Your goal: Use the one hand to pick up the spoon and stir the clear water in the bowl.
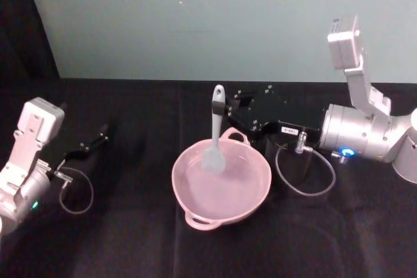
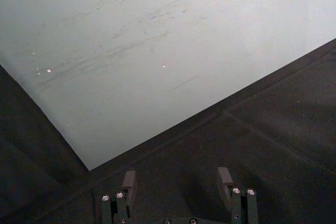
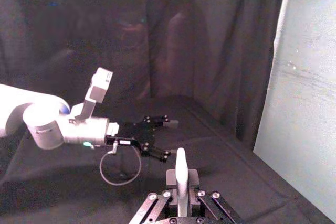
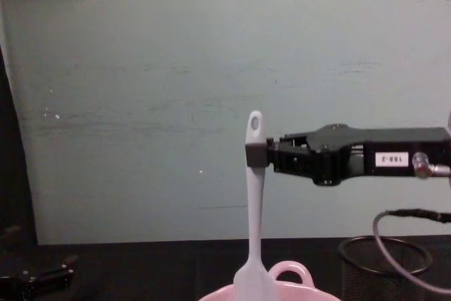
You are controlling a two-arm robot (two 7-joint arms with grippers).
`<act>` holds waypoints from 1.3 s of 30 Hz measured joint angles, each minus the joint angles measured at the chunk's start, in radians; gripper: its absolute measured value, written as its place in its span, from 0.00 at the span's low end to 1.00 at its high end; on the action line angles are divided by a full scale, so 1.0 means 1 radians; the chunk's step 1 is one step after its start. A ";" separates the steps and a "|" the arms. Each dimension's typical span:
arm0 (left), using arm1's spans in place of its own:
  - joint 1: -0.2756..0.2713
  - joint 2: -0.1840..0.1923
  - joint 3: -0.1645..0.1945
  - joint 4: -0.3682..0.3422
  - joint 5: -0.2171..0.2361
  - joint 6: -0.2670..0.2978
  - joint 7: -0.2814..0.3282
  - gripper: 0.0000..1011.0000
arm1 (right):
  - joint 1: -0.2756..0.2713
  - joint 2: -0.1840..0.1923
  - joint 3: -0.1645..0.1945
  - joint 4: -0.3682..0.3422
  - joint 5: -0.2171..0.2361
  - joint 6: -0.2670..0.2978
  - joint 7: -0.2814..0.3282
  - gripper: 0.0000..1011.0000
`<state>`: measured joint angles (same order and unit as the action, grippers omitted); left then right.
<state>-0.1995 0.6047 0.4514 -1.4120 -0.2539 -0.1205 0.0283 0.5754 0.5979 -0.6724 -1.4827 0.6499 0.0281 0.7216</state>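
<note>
A black-draped table (image 1: 130,239) runs up to a pale green wall (image 1: 195,24) at the far side. At its middle sits one pale pink bowl (image 1: 251,193) (image 4: 290,266) with a loop handle on the far rim and another on the near rim.

Two grippers show. The right gripper (image 1: 226,110) (image 4: 257,154) (image 3: 180,182) reaches in level from the right above the bowl's far edge, its fingers closed on the spoon's handle just below the top end. The left gripper (image 1: 98,138) (image 2: 176,177) (image 3: 168,138) lies low at the left, well apart from the bowl, fingers spread wide and holding nothing.

One black wire-mesh cup (image 4: 384,262) stands just right of the bowl, under the right arm.

One white spoon (image 1: 215,135) (image 4: 254,209) (image 3: 180,163) stands nearly upright – long axis vertical, holed end up, blade down inside the bowl. The blade seems to reach the water, though the surface is hard to make out.
</note>
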 joint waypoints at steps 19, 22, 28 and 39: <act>0.000 0.000 0.000 0.000 0.000 0.000 0.000 0.99 | -0.025 -0.032 0.018 0.045 -0.039 -0.019 0.017 0.12; 0.000 0.000 0.000 0.000 0.000 0.000 0.000 0.99 | -0.025 -0.031 0.017 0.045 -0.039 -0.019 0.017 0.12; 0.000 0.000 0.000 0.000 0.000 0.000 0.000 0.99 | -0.024 -0.030 0.016 0.043 -0.038 -0.019 0.017 0.12; 0.000 0.000 0.000 0.000 0.000 0.000 0.000 0.99 | -0.036 -0.018 0.024 0.024 -0.063 -0.042 0.016 0.12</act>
<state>-0.1995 0.6047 0.4514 -1.4120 -0.2539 -0.1205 0.0283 0.5397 0.5801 -0.6481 -1.4584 0.5869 -0.0138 0.7374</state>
